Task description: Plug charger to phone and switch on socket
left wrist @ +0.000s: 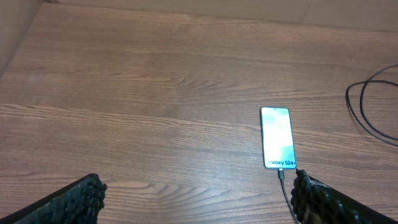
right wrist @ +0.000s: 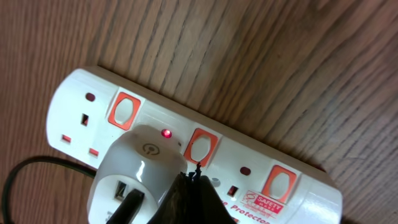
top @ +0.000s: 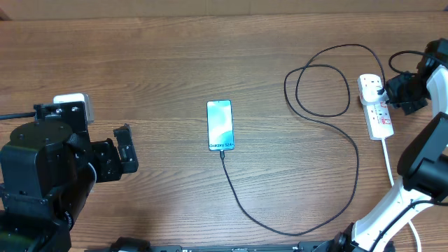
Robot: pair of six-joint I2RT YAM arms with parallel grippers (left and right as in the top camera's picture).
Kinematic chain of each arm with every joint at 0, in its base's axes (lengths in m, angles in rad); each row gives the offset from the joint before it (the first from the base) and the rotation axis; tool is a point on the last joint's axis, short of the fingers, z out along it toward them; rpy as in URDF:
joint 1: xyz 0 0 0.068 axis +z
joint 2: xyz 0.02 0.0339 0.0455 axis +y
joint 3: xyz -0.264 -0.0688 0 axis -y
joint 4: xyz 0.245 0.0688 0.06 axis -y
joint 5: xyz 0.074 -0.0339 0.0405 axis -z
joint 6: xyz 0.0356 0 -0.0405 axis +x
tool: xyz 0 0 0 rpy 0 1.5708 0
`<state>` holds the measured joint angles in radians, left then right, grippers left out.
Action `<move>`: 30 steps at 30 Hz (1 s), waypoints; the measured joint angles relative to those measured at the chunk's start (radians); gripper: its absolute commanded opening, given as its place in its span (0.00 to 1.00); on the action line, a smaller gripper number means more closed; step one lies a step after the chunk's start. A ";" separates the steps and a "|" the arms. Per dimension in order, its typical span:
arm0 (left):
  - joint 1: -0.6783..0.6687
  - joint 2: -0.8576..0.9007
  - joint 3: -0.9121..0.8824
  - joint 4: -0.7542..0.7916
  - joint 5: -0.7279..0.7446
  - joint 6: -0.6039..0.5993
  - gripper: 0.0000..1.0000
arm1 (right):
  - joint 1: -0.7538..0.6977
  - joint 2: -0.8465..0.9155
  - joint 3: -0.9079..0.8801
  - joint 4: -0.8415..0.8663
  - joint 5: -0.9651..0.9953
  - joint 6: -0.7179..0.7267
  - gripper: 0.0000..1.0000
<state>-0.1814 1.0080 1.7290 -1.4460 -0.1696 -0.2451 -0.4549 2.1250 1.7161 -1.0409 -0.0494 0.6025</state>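
The phone (top: 220, 124) lies mid-table with its screen lit; it also shows in the left wrist view (left wrist: 277, 137). The black charger cable (top: 348, 150) is plugged into the phone's near end, loops right and runs to a white adapter (right wrist: 134, 168) seated in the white socket strip (top: 376, 105). In the right wrist view the socket strip (right wrist: 249, 155) has orange-red switches and a small red light lit beside the adapter. My right gripper (right wrist: 198, 167) is shut, its tip on the strip just below the middle switch (right wrist: 201, 147). My left gripper (left wrist: 199, 196) is open and empty, left of the phone.
The small white box (top: 70, 103) at the far left is the left arm's wrist camera. The strip's thick white cord (top: 389, 162) runs toward the table's front right. The right arm's base stands at the front right.
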 measured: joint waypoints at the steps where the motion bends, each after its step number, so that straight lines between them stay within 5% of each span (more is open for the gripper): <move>1: 0.000 0.000 0.000 0.000 0.000 0.000 1.00 | 0.002 0.007 0.000 -0.002 0.000 -0.001 0.04; 30: 0.000 -0.014 -0.001 -0.002 0.000 0.000 1.00 | 0.049 0.076 0.026 -0.099 0.016 -0.059 0.04</move>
<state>-0.1814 0.9943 1.7279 -1.4475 -0.1696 -0.2451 -0.4057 2.2005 1.7420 -1.1397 -0.0334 0.5438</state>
